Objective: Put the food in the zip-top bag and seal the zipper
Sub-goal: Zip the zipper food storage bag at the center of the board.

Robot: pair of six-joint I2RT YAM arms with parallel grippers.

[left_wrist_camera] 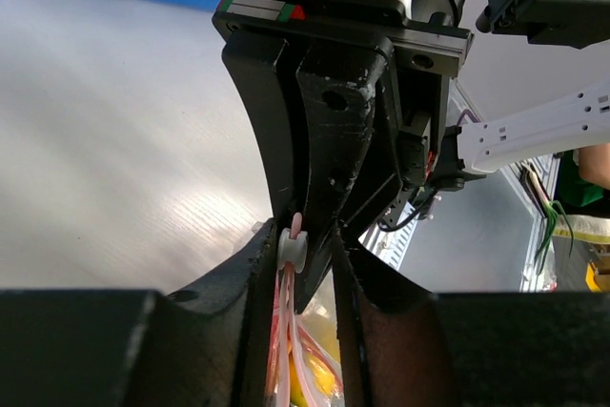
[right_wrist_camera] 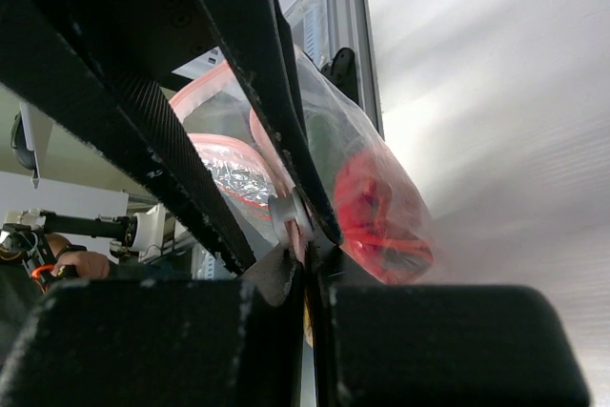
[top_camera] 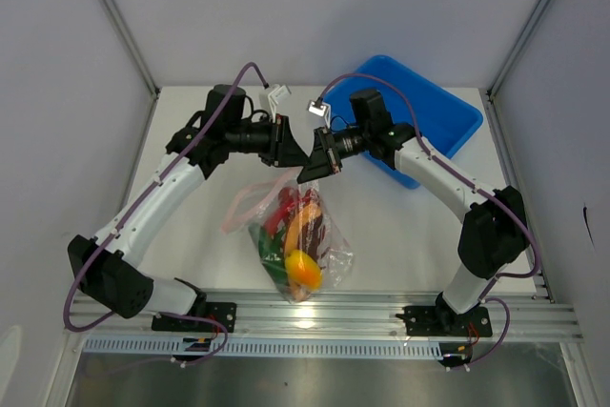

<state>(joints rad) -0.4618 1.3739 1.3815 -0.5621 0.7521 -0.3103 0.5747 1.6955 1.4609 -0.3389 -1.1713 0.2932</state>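
Both arms bend inward from the near edge of the table [top_camera: 400, 235]. Between them lies the zip-top bag [top_camera: 335, 253] with the food [top_camera: 303, 269] inside, its zipper [left_wrist_camera: 289, 331] end up at the fingers. Left gripper [left_wrist_camera: 300, 264]: fingers slightly parted, straddling the zipper. Right gripper [right_wrist_camera: 307, 278]: fingers pressed together, pinching the zipper from the opposite side. Blue bin [top_camera: 434, 116] beyond.

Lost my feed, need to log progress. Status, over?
Right gripper shut on zipper; left gripper straddles it at slider, grip unclear. Food inside bag, mouth looks partly open. Off right, blue bin clear of bag.
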